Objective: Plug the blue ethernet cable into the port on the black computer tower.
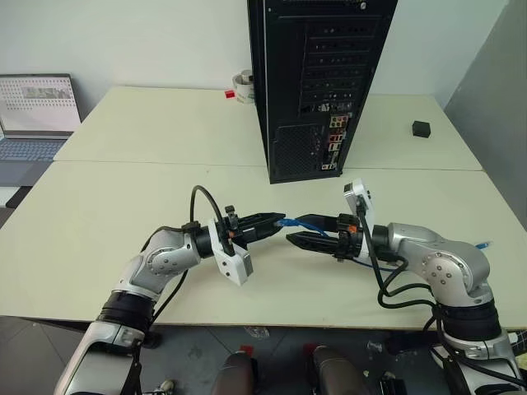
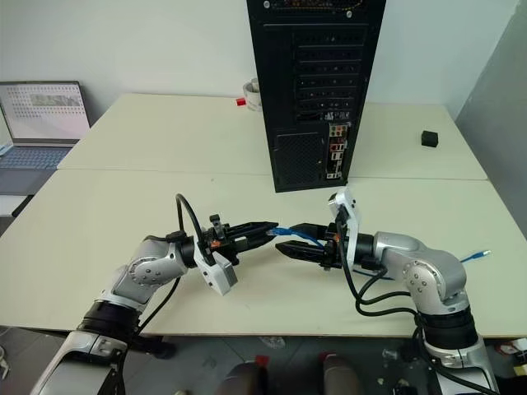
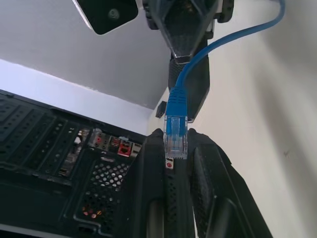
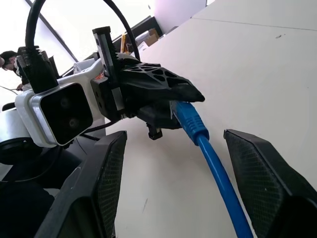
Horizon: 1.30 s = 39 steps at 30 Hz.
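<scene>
The blue ethernet cable (image 1: 288, 222) hangs in the air between my two grippers above the near table. My left gripper (image 1: 276, 220) points right and is shut on the cable's clear-tipped plug (image 3: 176, 134). Facing it, my right gripper (image 1: 294, 230) is open; its fingers (image 4: 99, 183) stand wide on either side of the cable (image 4: 218, 173) without touching it. The cord runs back past the right arm to its other end (image 2: 478, 257) at the table's right edge. The black computer tower (image 1: 317, 82) stands upright behind the grippers, its coloured port panel (image 1: 333, 136) facing me.
An open laptop (image 1: 33, 115) sits at the far left. A small black cube (image 1: 422, 128) lies on the far table to the right of the tower. A white roll (image 1: 243, 85) and a small red item (image 1: 230, 94) lie left of the tower.
</scene>
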Available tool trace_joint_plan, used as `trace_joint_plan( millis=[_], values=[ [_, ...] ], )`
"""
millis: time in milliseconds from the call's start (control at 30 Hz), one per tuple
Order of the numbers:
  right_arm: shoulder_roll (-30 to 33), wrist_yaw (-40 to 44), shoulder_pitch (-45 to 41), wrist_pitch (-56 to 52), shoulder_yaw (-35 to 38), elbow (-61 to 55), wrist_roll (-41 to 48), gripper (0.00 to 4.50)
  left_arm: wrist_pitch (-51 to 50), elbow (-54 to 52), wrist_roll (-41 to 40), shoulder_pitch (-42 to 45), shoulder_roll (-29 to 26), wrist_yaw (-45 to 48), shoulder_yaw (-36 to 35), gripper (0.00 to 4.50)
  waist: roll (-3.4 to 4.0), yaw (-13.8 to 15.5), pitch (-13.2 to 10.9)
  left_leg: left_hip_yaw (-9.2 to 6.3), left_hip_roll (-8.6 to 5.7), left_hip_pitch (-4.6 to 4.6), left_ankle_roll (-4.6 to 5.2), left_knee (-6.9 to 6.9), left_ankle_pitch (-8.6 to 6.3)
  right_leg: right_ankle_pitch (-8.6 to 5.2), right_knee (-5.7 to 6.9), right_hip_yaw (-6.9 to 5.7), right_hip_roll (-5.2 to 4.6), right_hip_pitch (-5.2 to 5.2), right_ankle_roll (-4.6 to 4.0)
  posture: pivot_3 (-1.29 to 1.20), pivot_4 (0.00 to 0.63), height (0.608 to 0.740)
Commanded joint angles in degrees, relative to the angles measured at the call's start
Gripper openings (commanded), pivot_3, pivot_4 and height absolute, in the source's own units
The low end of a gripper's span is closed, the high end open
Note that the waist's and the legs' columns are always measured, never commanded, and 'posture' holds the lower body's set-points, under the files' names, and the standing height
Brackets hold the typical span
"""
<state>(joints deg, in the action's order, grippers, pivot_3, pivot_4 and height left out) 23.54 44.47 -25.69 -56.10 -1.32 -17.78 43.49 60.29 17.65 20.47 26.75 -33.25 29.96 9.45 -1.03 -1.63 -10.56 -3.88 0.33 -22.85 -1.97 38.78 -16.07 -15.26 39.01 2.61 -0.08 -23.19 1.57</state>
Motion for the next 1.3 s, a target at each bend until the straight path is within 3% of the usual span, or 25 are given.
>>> trace_joint_plan(
  millis=[33,333,433,767,800,833,867,900,1233,1300],
  values=[
    [-0.7,-0.6,-1.3,1.4,0.7,-0.1,0.8,2.31,1.3,-0.6,0.7,0.9,-1.0,-2.3,-0.2,0.28,0.00,0.0,0.0,0.00,0.00,0.00,0.00,0.00,0.00,0.00,0.00,0.00,0.01,0.00,0.00,0.00,0.150,0.740],
    [-1.6,-1.2,-2.0,1.4,0.6,0.8,1.2,0.30,1.9,-1.6,1.3,0.1,-1.6,-3.7,0.9,0.28,0.00,0.0,0.0,0.00,0.00,0.00,0.00,0.00,0.00,0.00,0.00,0.00,0.00,0.00,0.00,0.00,0.150,0.740],
    [-1.8,-1.3,-2.1,1.2,0.6,1.0,1.4,0.00,2.1,-2.0,1.4,-0.2,-1.8,-4.0,1.2,0.28,0.00,0.0,0.0,0.00,0.01,0.00,0.00,0.00,0.00,0.00,0.00,0.00,0.01,0.00,0.00,0.00,0.150,0.740],
    [-1.7,-1.0,-2.4,1.2,0.3,1.4,1.6,0.00,1.5,-2.4,0.7,-1.0,-2.4,-3.4,2.2,0.28,0.00,0.0,0.0,0.00,0.00,0.00,0.00,0.00,0.00,0.00,0.00,-0.01,0.01,0.00,0.00,0.00,0.150,0.740],
    [-1.6,-0.9,-2.5,1.2,0.3,1.4,1.6,0.00,1.2,-2.3,0.1,-1.1,-2.4,-3.4,2.3,0.63,0.00,0.0,0.0,0.00,0.00,0.00,0.00,0.00,0.00,0.00,0.00,-0.01,0.01,0.00,0.00,0.00,0.150,0.740],
    [-1.6,-0.9,-2.5,1.2,0.3,1.4,1.5,0.00,0.4,-2.3,-0.9,-1.2,-2.4,-3.0,2.6,0.63,0.00,0.0,0.0,0.00,0.00,0.00,0.00,0.00,0.00,0.00,0.00,-0.01,0.01,0.00,0.00,0.00,0.150,0.740],
    [-1.4,-0.8,-2.5,1.3,0.2,1.5,1.5,0.00,-0.3,-2.4,-1.9,-1.3,-2.5,-2.6,2.9,1.01,0.00,0.0,0.0,0.00,0.01,0.00,0.00,0.00,0.00,0.00,0.00,-0.01,0.01,0.00,0.00,0.00,0.150,0.740],
    [-1.4,-0.8,-2.5,1.3,0.1,1.5,1.4,0.00,-0.9,-2.4,-2.8,-1.4,-2.6,-2.3,3.1,1.05,0.00,0.0,0.0,0.00,0.01,0.00,0.00,0.00,0.00,0.00,0.01,-0.01,0.01,0.00,0.00,0.00,0.150,0.740],
    [-1.4,-3.3,-2.5,3.0,2.3,1.5,0.5,0.00,-12.8,-5.9,-11.5,-3.0,-3.4,4.7,4.1,3.00,0.01,-0.1,0.0,-0.01,0.01,0.00,0.00,0.00,0.00,0.00,0.01,-0.01,0.03,0.00,0.00,0.00,0.150,0.740],
    [-1.6,-5.8,-2.5,4.6,4.0,1.0,-0.5,0.00,-21.6,-10.0,-17.8,-4.7,-2.6,6.5,2.9,3.00,0.01,-0.1,0.0,0.00,0.01,-0.01,0.00,-0.01,0.00,0.00,0.00,-0.01,0.02,0.00,0.00,0.00,0.150,0.740]
  ],
)
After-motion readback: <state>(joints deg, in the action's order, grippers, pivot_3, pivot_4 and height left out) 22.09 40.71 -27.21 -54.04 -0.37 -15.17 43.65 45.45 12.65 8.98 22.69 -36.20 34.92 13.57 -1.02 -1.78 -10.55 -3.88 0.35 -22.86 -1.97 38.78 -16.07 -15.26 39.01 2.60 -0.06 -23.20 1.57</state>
